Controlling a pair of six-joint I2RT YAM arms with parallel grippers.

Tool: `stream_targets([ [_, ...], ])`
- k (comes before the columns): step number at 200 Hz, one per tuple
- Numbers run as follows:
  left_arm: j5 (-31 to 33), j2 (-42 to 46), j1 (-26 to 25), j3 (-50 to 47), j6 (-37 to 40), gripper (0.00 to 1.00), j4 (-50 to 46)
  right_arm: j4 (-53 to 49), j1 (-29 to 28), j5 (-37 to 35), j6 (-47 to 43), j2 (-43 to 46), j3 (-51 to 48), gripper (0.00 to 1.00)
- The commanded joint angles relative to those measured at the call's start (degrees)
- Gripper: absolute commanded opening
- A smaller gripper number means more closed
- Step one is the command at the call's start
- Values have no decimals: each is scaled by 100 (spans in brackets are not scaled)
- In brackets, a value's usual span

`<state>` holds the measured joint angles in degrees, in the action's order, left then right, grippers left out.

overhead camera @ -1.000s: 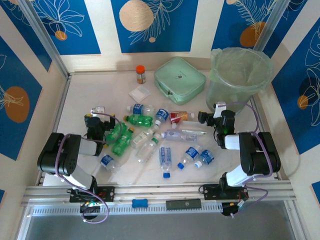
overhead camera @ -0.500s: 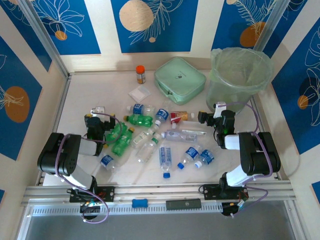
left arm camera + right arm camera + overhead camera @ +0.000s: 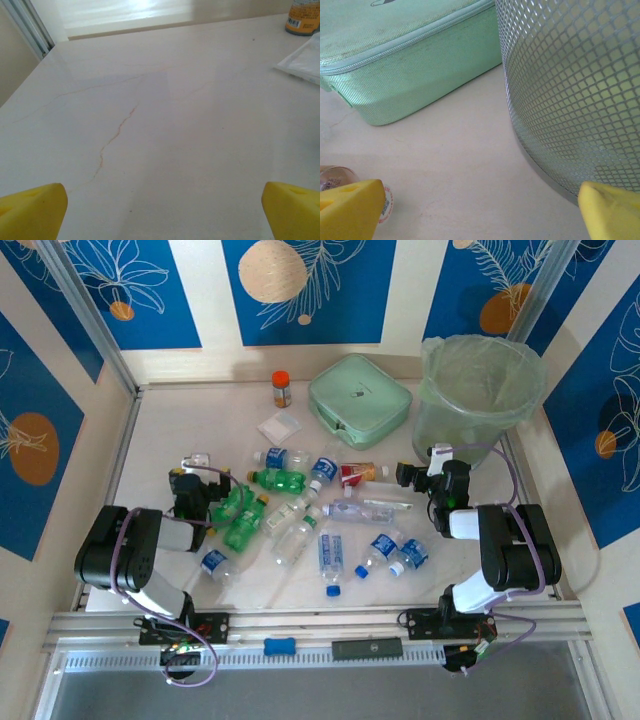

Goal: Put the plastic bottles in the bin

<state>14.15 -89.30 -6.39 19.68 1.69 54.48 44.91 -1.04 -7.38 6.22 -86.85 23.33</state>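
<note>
The plastic bottles (image 3: 330,555) lie on their sides in a heap on the table (image 3: 180,420), in the lower middle of the top view. The bin (image 3: 470,430) stands in the upper right corner, well apart from most of them. The left gripper (image 3: 160,212) is wide open with nothing in it, facing bare table at the left end of the heap. The right gripper (image 3: 480,207) is wide open and holding nothing too, low down, with the bin's mesh wall on the right of its view and the green case (image 3: 405,75) at the upper left.
</note>
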Motion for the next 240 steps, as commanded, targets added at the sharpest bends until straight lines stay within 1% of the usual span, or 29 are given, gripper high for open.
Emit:
stream_targets([
  [1,78,566,-76,194,128,99,-495,-266,-164,-247,-202,462,68,100],
  [33,297,1673,-99,352,26,99,-1555,-1259,-429,-822,-228,1247,333,100],
  [51,291,2136,-99,784,-181,99,-2590,-2059,-509,-898,-40,1734,576,100],
  [63,206,2302,-99,1204,-484,99,-3422,-2731,-564,-956,197,2011,814,100],
  [77,-66,2373,-106,1741,-880,99,-4345,-3702,-642,-916,571,2269,1177,100],
  [94,-688,2341,-112,2352,-1327,99,-5197,-4880,-777,-784,1124,2437,1690,99],
  [108,-1267,2212,-171,2857,-1640,99,-5807,-5683,-957,-740,1505,2474,2023,99],
  [131,-1896,1867,-450,3497,-1979,99,-6579,-6767,-1259,-648,2087,2379,2491,99],
  [147,-2180,1649,-763,3697,-2041,99,-6829,-7451,-1459,-577,2453,2201,2811,99],
  [168,-2198,1403,-1278,3745,-1985,99,-6980,-8292,-1627,-353,2808,1881,3226,100],
  [185,-2271,1205,-1590,3817,-1934,99,-7142,-8880,-1797,-162,2971,1636,3503,95],
  [197,-2384,1106,-1733,3883,-1960,99,-7239,-9256,-1953,-167,3175,1512,3619,94],
  [211,-2464,1064,-1879,3872,-2042,99,-7224,-9429,-2168,-155,3482,1469,3577,92],
  [224,-2541,1039,-1984,3835,-2148,99,-7163,-9433,-2345,-153,3943,1470,3397,90],
  [235,-2607,1029,-2053,3802,-2235,99,-7096,-9319,-2471,-39,4435,1469,3239,88],
  [240,-2634,1023,-2074,3791,-2272,99,-7077,-9216,-2509,48,4685,1469,3155,85],
])
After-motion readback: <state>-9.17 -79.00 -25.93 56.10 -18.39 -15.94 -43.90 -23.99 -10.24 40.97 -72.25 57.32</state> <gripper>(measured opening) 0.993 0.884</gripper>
